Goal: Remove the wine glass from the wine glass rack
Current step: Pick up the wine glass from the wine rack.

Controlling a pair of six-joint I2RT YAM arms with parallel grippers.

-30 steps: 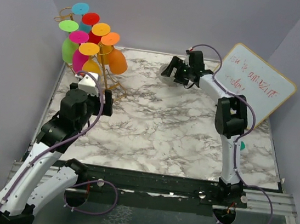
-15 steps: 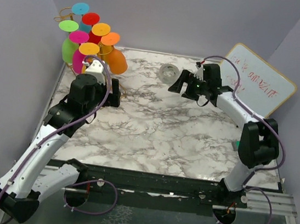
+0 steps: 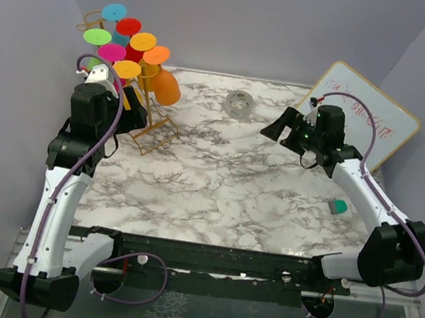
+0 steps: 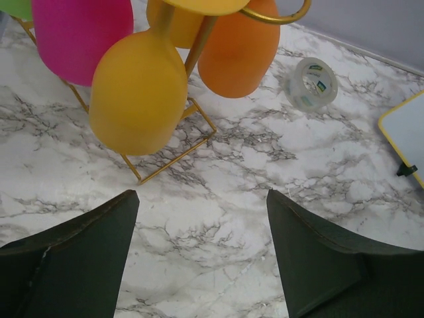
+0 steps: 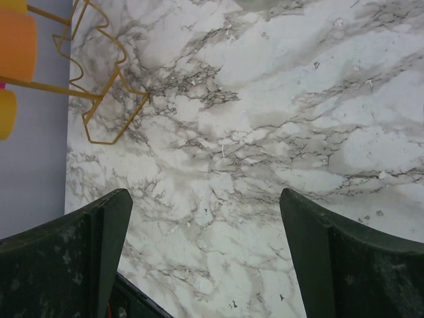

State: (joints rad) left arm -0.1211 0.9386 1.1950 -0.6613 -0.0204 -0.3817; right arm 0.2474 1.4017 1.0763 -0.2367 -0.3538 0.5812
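Observation:
The gold wire wine glass rack stands at the table's far left. Several coloured wine glasses hang from it upside down, among them an orange one and a yellow one. My left gripper is right beside the rack, open and empty. In the left wrist view the yellow glass hangs just ahead of the left gripper, apart from both fingers, with a magenta glass and the orange glass to either side. My right gripper hovers open and empty over the far right of the table, and from there I see the rack's base.
A clear tape roll lies at the back middle. A yellow-framed whiteboard leans at the back right. A small green object lies near the right edge. Grey walls close in on the left, back and right.
My left arm has swung left and back, up against the rack. The right arm has drawn away to the right, uncovering the tape roll.

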